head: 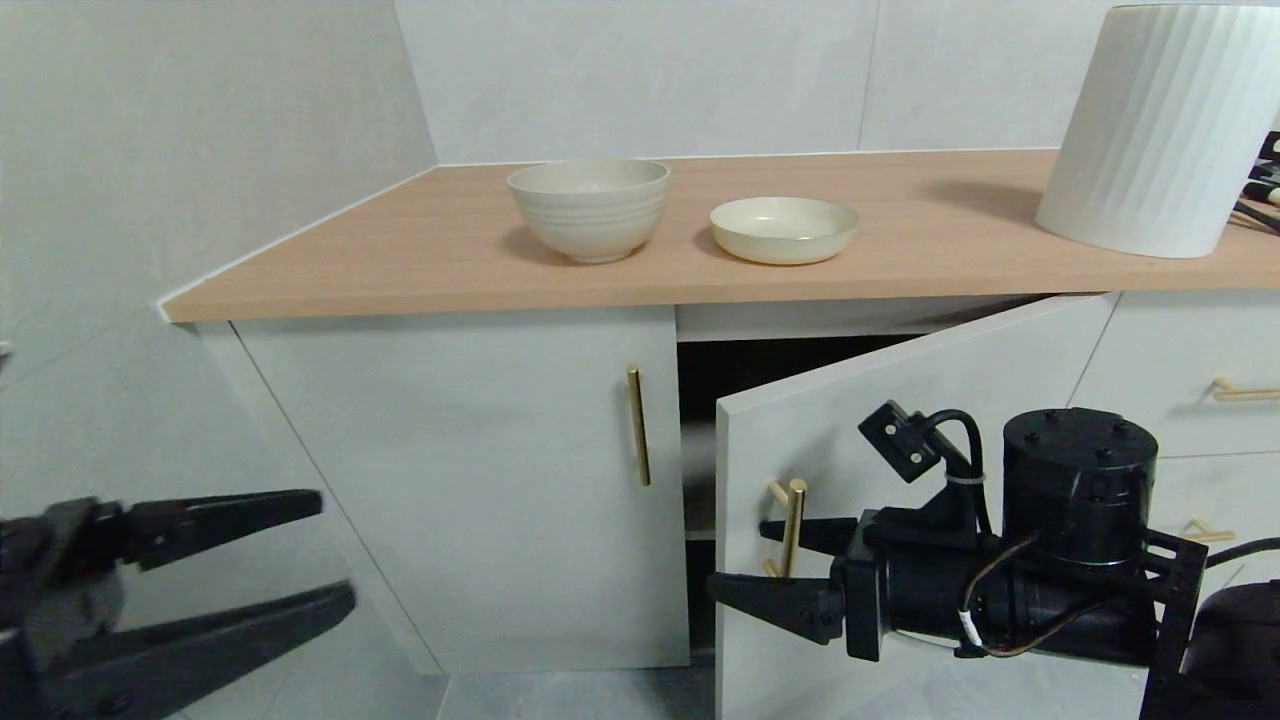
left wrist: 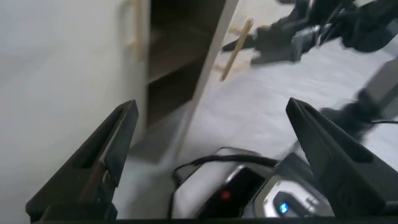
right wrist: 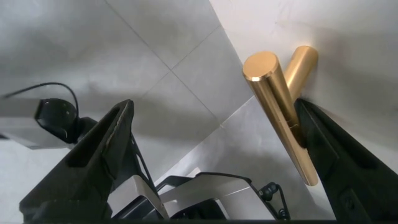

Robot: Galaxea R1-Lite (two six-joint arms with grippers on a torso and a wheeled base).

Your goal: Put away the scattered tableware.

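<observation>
Tableware is counted as two pieces: one deep ribbed bowl (head: 589, 208) and one shallow cream dish (head: 784, 228). Both are set upright on the wooden countertop (head: 400, 262), side by side but apart, the bowl nearer the corner wall. One tall white ribbed container (head: 1160, 130) is stood at the right end of the same countertop, well apart from the dish.

Two cabinet doors are seen below. The left door (head: 450, 480) is closed, with one gold bar handle (head: 638, 425). The right door (head: 900, 400) is swung ajar, so a dark interior with a shelf (left wrist: 168, 62) is exposed between them. Two more gold handles (head: 1245, 390) are fixed to the drawer fronts farther right.

Two pincers are counted. The right gripper (head: 740, 558) is held low at the ajar door, released, with its fingers (right wrist: 106, 149) spread wide and the door's gold handle (right wrist: 280, 106) taken between them; the handle lies just beside one finger, and contact cannot be told. The left gripper (head: 335, 550) is held low at the left, before the closed door, likewise spread and holding nothing.

Both dishes lie well above and behind the two pincers, the shallow dish almost straight above the right one.
</observation>
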